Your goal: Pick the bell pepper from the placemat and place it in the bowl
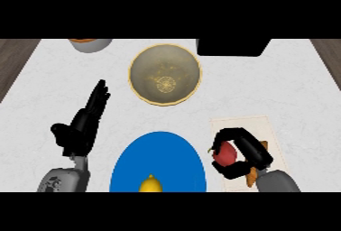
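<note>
The right robot hand (pixel 243 153) curls round the red pepper (pixel 226 152) over the placemat (pixel 266 131), so the grasp looks made, and next comes a lift and carry up-left to the bowl (pixel 164 74); the left robot hand (pixel 83 124) rests spread.

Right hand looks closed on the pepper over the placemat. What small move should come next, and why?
Probably lift it a little, then carry it toward the bowl: the right hand curls round the bell pepper, low over the placemat, and the bowl lies farther off, to the left.

One head cam – steep down on counter top (pixel 266 90), forearms enter at 6 o'clock, far edge at 12.
</note>
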Motion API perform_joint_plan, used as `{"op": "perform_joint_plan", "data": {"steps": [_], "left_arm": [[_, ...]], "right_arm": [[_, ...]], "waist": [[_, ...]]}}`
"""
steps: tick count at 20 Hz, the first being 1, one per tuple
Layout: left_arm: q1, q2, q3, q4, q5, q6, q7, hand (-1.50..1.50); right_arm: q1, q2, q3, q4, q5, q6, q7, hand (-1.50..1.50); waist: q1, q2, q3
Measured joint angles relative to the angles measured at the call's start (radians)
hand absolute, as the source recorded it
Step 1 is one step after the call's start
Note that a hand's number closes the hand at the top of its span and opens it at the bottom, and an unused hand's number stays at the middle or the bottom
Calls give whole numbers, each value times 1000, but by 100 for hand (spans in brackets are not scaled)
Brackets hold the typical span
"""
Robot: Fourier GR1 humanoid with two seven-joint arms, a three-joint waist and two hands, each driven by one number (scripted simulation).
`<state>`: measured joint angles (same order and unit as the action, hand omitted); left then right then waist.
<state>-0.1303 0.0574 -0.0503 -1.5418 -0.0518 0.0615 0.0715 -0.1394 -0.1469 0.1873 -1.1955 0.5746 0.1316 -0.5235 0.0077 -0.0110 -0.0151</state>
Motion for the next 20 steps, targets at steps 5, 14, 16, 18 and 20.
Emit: {"op": "perform_joint_plan", "data": {"steps": [5, 14, 16, 18, 20], "left_arm": [[-24, -9, -19, 4, -1, -11, 6, 0], [-43, -21, -53, 21, -9, -29, 13, 0], [-47, -24, -55, 27, -11, -28, 15, 0], [-55, -24, -54, 34, -13, -25, 21, 0], [-62, -20, -47, 40, -14, -24, 21, 0]], "right_arm": [[-59, 102, 92, -25, -92, -182, 240, 150], [-298, 142, 294, -118, -104, -614, 577, 150], [-362, 144, 338, -123, -69, -691, 671, 150], [-439, 145, 369, -119, -30, -749, 774, 150], [-516, 146, 392, -105, 10, -788, 887, 150]], "waist": [[45, 10, 13], [102, 3, 12], [104, 0, 10], [101, -2, 8], [96, -4, 7]]}}
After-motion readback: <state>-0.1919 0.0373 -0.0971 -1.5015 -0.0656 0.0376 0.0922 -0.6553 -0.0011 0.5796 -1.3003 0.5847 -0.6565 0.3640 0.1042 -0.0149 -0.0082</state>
